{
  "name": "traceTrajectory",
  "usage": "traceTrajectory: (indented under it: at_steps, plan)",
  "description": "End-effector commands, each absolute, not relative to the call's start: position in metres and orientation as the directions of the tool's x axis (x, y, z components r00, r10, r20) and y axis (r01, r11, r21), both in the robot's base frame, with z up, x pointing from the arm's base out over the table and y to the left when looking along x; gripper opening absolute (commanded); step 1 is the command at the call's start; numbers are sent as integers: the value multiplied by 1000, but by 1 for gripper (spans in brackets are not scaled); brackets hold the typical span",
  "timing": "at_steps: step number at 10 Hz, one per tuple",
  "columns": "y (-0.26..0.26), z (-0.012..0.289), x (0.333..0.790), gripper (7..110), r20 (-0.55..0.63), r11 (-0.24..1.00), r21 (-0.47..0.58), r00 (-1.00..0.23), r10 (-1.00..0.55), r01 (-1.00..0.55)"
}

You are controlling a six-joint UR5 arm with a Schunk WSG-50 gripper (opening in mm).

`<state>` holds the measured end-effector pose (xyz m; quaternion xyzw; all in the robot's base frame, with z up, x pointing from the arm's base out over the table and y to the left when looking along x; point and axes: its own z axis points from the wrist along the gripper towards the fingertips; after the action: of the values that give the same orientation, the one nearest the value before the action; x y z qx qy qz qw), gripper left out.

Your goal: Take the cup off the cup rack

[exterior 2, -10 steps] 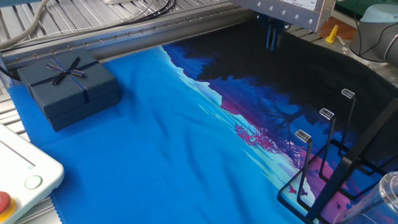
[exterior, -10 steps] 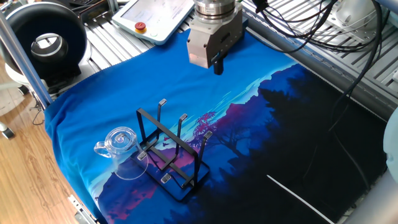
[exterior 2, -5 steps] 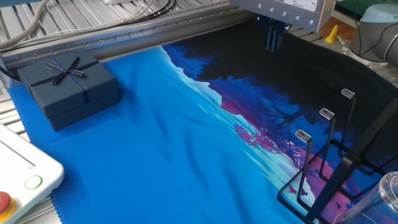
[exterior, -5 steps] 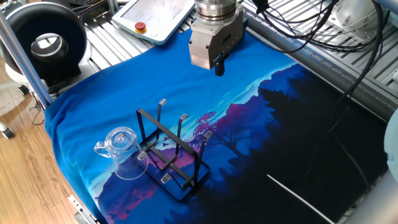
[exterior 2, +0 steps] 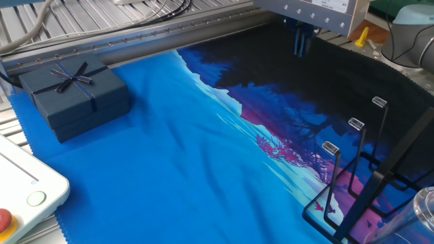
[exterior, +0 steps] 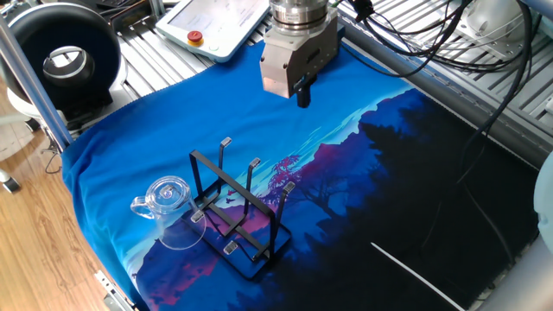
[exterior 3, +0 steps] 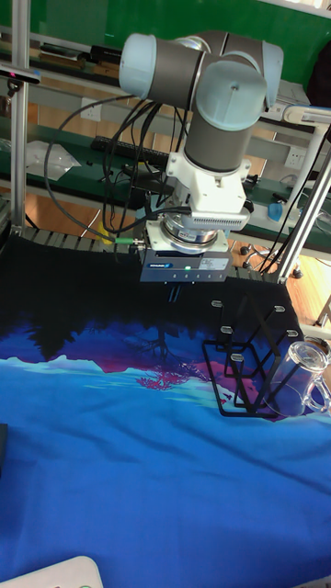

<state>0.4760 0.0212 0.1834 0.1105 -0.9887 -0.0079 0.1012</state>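
One cup (exterior: 169, 210) hangs on the cup rack (exterior: 239, 210), slid over a prong on the side of the frame that faces the wooden floor, tilted with its thick base uppermost and its loop handle sticking out away from the rack. The gripper (exterior: 302, 90) hangs well apart from it, up over the far end of the blue cloth (exterior: 130, 138), so the cup lies across the cloth and lower down, on the far side of the rack from the claw. The cup's long axis follows the slant of its prong, leaning up and outward, so I judge any lift has to run along that slope instead of straight up. The arm stands nearly upright above the table, wrist pointing down, cables trailing behind it in the tall view. Only a dark narrow stub of fingers (exterior 2: 300, 43) shows under the gripper body; they look drawn close together and hold nothing, though I cannot tell for sure whether they are fully clenched.
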Motion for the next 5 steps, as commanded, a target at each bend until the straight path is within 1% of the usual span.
traceTrajectory:
  at_steps: [1, 5]
  plan:
    - [22, 185, 474, 7, 207, 978, 42, -956, -209, -204]
    - [22, 185, 472, 7, 212, 976, 45, -953, -216, -211]
